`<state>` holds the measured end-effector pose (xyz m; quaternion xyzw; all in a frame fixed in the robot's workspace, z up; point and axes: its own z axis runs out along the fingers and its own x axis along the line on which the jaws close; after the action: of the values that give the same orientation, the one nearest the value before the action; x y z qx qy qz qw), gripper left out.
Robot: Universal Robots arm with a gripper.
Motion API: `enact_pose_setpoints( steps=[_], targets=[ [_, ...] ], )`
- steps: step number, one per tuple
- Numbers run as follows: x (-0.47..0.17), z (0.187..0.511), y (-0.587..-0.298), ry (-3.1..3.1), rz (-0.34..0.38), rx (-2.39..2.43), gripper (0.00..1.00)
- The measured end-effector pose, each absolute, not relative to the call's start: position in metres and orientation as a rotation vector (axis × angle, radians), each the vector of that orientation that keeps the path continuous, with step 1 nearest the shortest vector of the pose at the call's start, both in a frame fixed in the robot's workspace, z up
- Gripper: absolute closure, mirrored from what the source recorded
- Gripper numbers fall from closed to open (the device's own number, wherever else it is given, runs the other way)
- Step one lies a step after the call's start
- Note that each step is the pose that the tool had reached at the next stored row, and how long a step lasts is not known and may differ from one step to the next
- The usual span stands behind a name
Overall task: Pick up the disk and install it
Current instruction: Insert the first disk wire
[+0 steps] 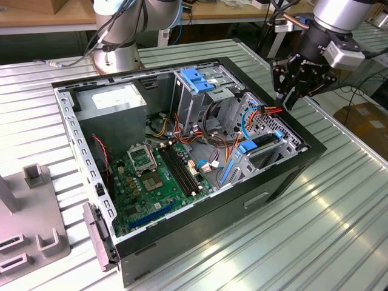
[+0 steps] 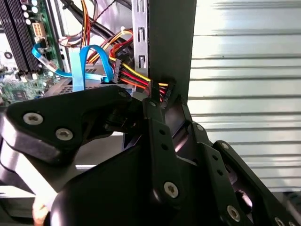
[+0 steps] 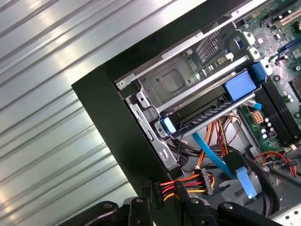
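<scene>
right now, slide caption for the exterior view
Tool beside the coloured wires at the edge of the open computer case, disk in its bay.

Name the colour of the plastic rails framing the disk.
Blue. The rails on the disk show best in the first wrist view.

- This is a robotics lab or workshop: my base (image 1: 115, 57) stands on a slatted aluminium bench (image 1: 339, 206).
- An opened computer case (image 1: 260, 194) lies on it, with a wooden worktop (image 1: 36, 15) behind.

I see a ribbed counter (image 1: 339, 200) of glossy bare metal, a matt black case (image 1: 273, 182), smooth blue plastic rails on the disk (image 3: 207, 116), and a matt black hand (image 1: 289, 99).
</scene>
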<state>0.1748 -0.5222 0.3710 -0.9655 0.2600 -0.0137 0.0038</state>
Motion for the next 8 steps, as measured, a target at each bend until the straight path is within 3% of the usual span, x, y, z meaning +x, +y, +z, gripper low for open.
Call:
enact_pose_setpoints(
  steps=[8],
  targets=[
    [0.1747,0.3669,-0.5221,0.683,-0.087,-3.049,0.67]
  ],
)
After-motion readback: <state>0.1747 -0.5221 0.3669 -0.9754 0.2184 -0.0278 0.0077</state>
